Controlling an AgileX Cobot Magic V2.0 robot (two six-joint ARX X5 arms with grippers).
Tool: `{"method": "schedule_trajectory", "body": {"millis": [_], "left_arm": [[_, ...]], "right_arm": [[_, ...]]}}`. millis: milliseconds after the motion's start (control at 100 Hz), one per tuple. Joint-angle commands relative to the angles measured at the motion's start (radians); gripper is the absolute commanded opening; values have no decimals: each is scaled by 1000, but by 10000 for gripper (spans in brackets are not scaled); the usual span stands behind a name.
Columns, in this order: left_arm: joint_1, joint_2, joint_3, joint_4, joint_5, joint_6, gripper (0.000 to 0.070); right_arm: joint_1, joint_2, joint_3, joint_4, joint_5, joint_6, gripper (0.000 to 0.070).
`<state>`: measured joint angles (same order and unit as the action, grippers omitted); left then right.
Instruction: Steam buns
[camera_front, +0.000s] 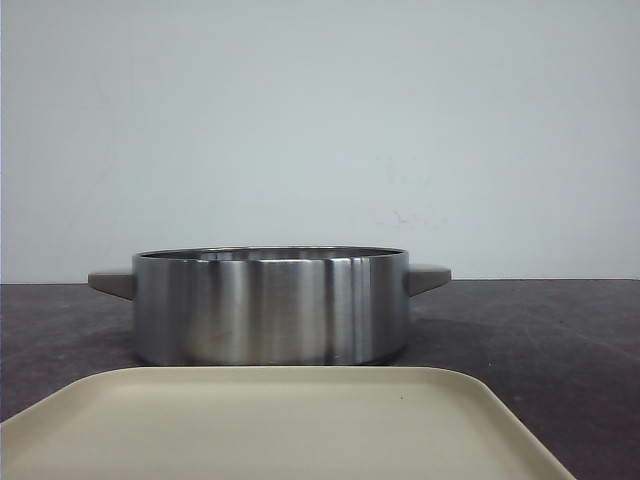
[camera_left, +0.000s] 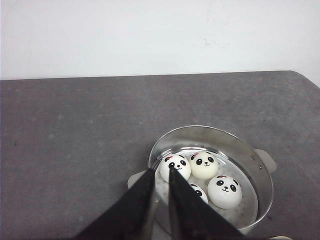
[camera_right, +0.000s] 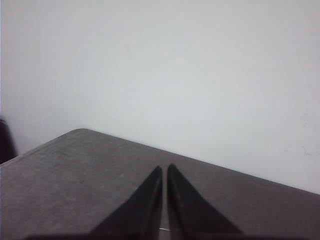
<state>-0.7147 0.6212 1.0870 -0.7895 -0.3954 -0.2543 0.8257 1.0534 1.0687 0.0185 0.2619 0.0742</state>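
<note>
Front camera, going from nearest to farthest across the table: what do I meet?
Beige tray nearest → steel pot with a grey handle at each side → bare dark tabletop → white wall. The buns and both tools do not show in this view.

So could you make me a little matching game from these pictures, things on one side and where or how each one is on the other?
Things:
1. buns
2. steel pot
3. cream tray
4. right gripper

Descriptions:
A. nearest the front camera, nothing on the part in view
B. fingers shut, holding nothing, over bare table
C. inside the pot, panda faces showing
D. on the dark table behind the tray, no lid on it

Pairs: 1-C, 2-D, 3-A, 4-B
</note>
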Motion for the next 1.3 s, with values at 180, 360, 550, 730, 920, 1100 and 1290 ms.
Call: {"method": "schedule_trajectory", "body": {"millis": [180, 360, 550, 730, 920, 1100, 1290], "left_arm": [[-6, 5, 8, 7, -4, -1, 0], [-6, 3, 8, 3, -4, -1, 0], [-6, 2, 8, 3, -4, -1, 0], [-6, 2, 8, 3, -4, -1, 0], [-6, 2, 8, 3, -4, -1, 0], [-6, 1, 8, 1, -4, -1, 0], [-6, -1, 8, 0, -3, -1, 0]], "right_arm": [[-9, -34, 12, -15, 2, -4, 9], [-168, -188, -29, -296, -14, -38, 9], [-509, -452, -391, -96, -130, -91, 9], [-750, -786, -795, 12, -187, -83, 9], [-842, -1001, -1061, -2, -246, -15, 9], [-864, -1050, -1057, -200, -255, -43, 9], [-863, -1050, -1057, -182, -304, -53, 9]]}}
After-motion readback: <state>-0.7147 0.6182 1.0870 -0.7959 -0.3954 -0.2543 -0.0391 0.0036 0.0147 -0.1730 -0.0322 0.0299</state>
